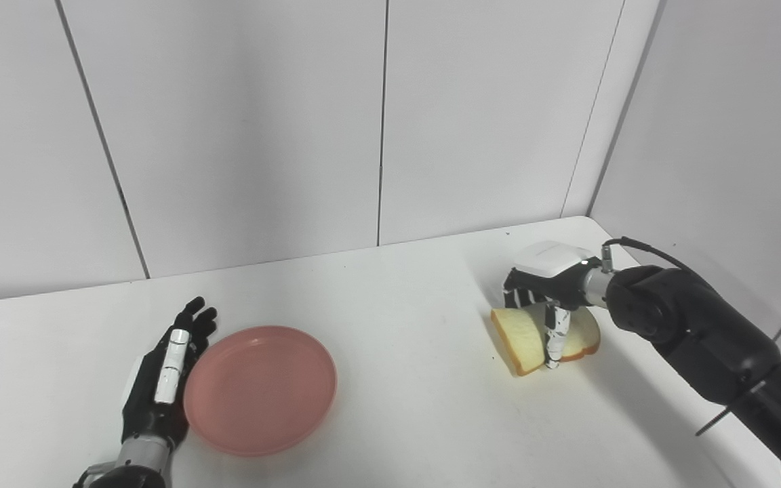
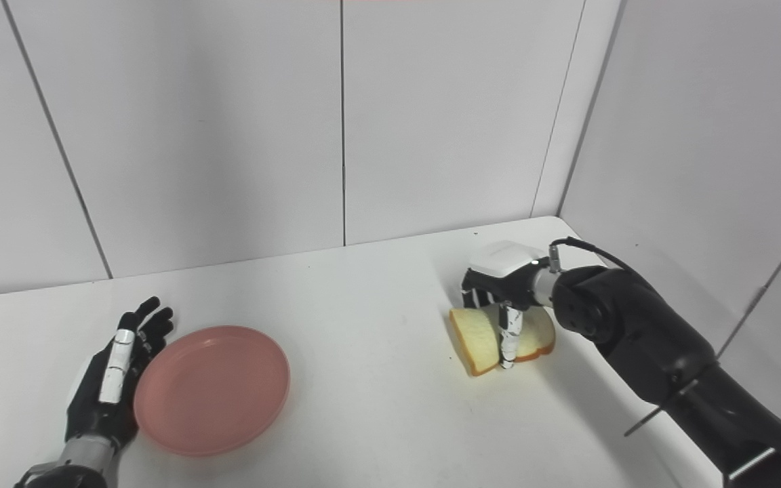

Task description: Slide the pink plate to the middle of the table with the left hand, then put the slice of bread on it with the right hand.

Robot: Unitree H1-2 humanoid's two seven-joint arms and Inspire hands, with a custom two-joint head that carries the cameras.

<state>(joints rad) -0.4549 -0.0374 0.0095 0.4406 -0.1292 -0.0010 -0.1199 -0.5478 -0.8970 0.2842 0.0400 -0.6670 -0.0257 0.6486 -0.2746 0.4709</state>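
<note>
Right robot hand point(image 1: 545, 285) is closed on the bread slice point(image 1: 523, 339), fingers over the top, thumb down the front; slice looks tipped up on one edge, w/ its lower edge at the tabletop point(image 1: 404, 325). Pink plate point(image 1: 259, 388) sits left of centre, well apart from the bread. Left robot hand point(image 1: 163, 369) rests open, on its edge, touching the plate's left rim (holding nothing). Best approach, I'd judge: keep the pinch firm, lift clear, carry leftward, lower flat onto the plate.
</note>
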